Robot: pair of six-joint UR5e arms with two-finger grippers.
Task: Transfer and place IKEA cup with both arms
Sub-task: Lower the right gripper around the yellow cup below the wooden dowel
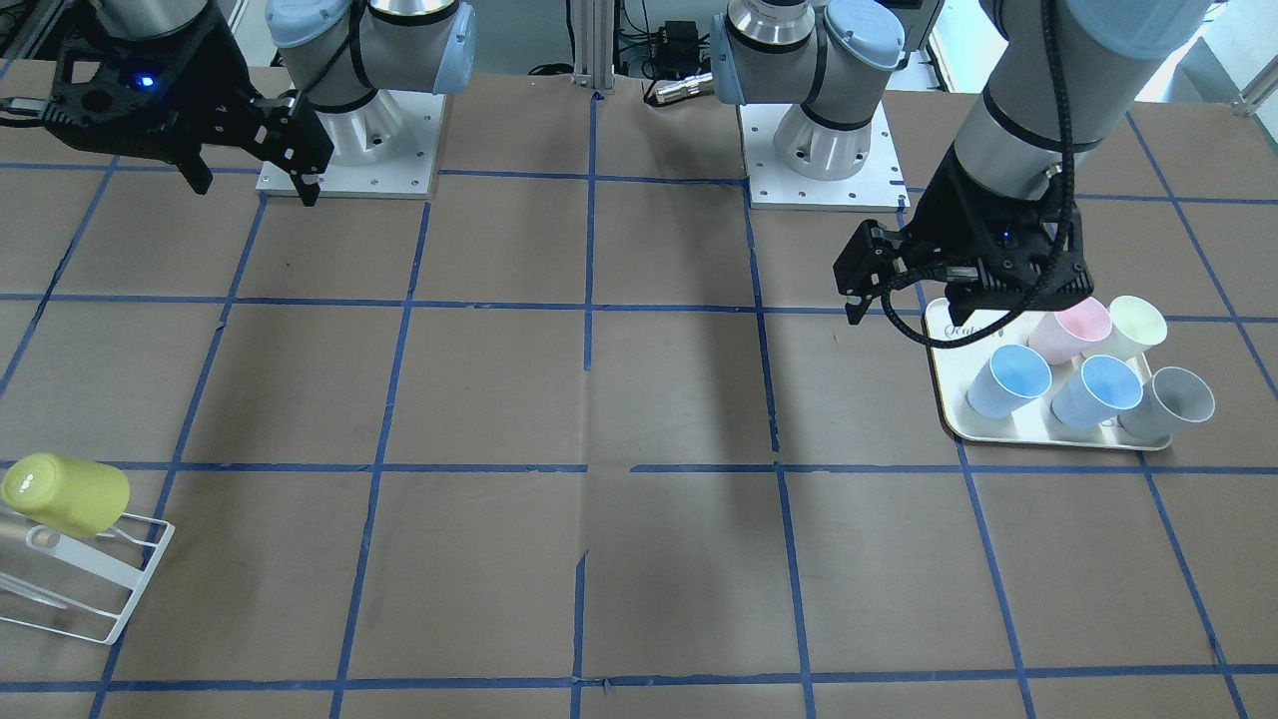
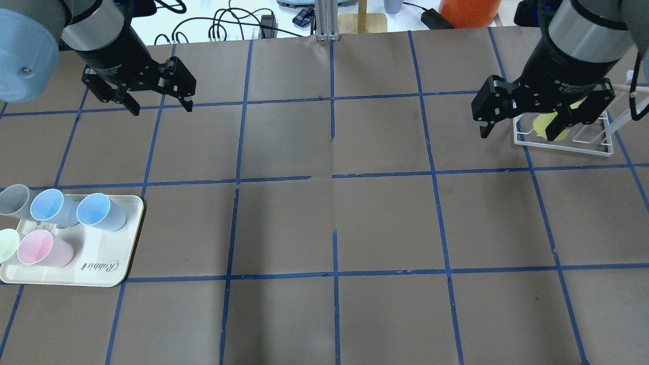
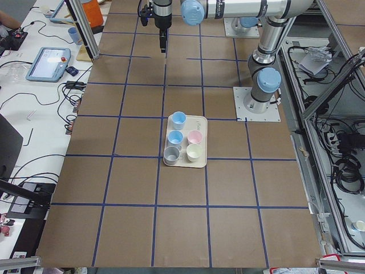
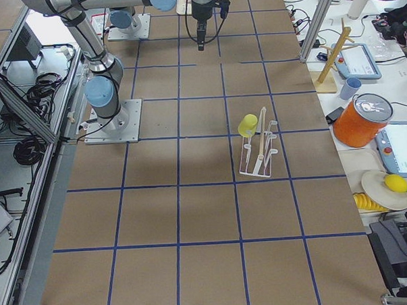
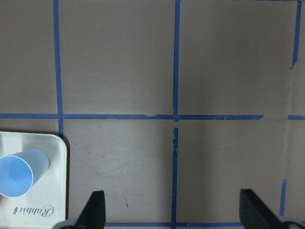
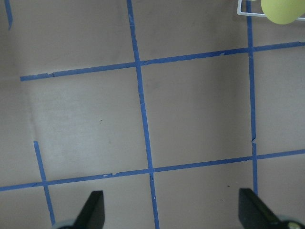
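The yellow-green IKEA cup (image 1: 65, 494) lies tilted, upside down, on a peg of a white wire rack (image 1: 110, 599) at the table's far corner on my right. It also shows in the exterior right view (image 4: 247, 125) and at the top edge of the right wrist view (image 6: 282, 10). My right gripper (image 2: 545, 133) is open and empty, high above the table, and partly hides the cup in the overhead view. My left gripper (image 2: 161, 107) is open and empty, high over the table's left side, to the right of the tray.
A cream tray (image 2: 101, 263) on my left holds two blue cups, a pink cup (image 2: 40, 248), a pale cream cup and a grey cup. An orange container (image 2: 466, 12) and cables lie beyond the table's far edge. Blue tape lines grid the brown table.
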